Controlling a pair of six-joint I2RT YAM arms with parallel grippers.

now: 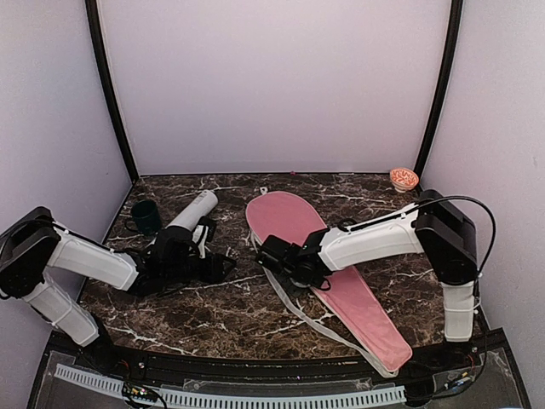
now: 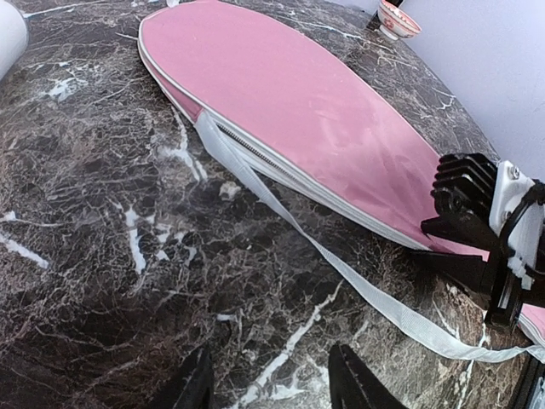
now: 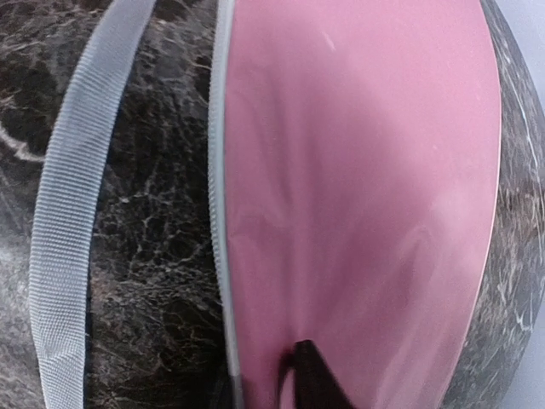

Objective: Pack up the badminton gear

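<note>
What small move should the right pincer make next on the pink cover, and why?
Probably close the right pincer on the zip edge of the pink cover. One fingertip shows over the fabric just beside that edge, the cover lies flat on the table, and the white strap lies apart to the side.

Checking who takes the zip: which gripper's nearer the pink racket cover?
Right. The right gripper is over the left edge of the pink racket cover; the left gripper hangs over the marble table to its left, apart from it.
</note>
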